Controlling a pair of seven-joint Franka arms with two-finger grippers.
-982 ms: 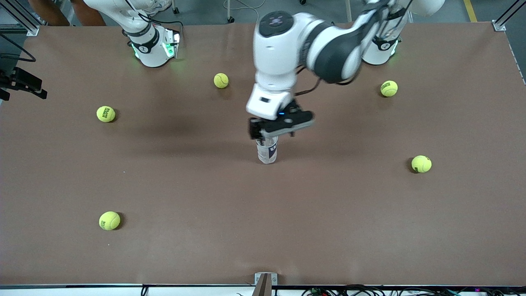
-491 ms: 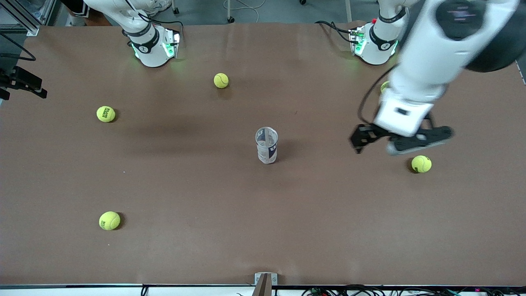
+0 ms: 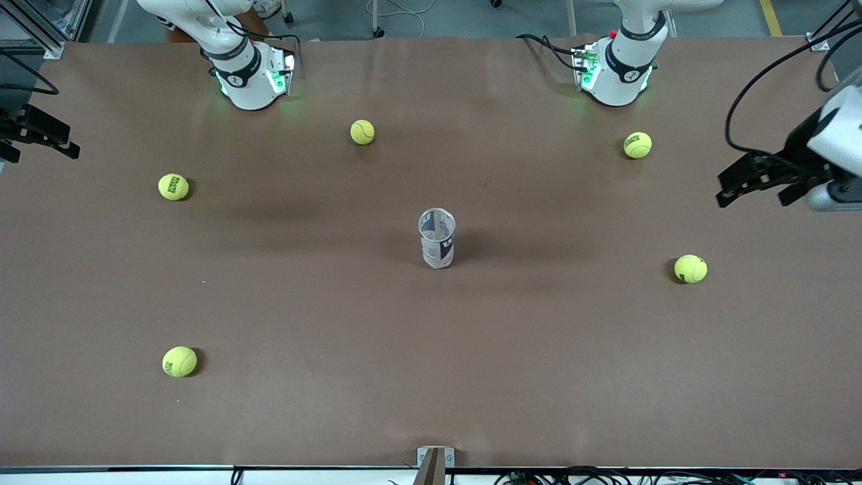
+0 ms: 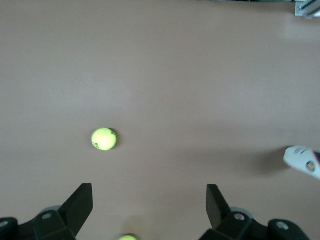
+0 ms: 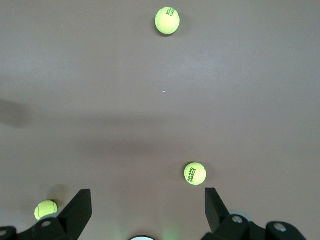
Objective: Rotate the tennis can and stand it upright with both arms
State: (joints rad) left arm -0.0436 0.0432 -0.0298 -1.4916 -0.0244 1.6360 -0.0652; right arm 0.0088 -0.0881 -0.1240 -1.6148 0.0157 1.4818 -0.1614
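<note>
The tennis can (image 3: 438, 238) stands upright on the middle of the brown table, open end up, with nothing touching it. Its edge also shows in the left wrist view (image 4: 302, 161). My left gripper (image 3: 754, 192) is open and empty, up in the air over the left arm's end of the table, well away from the can. In the left wrist view (image 4: 150, 187) its fingers are spread wide over the table and two tennis balls. My right gripper (image 5: 146, 195) is open and empty, high over the table by its own base. It is at the left edge of the front view.
Several yellow tennis balls lie scattered: one (image 3: 690, 268) below the left gripper, one (image 3: 637, 145) near the left arm's base, others (image 3: 362, 132), (image 3: 174, 186), (image 3: 180, 362) toward the right arm's end. My right gripper shows at that table edge.
My left gripper let go of the upright can, rose and swung away to the left arm's end of the table. The can has not moved.
</note>
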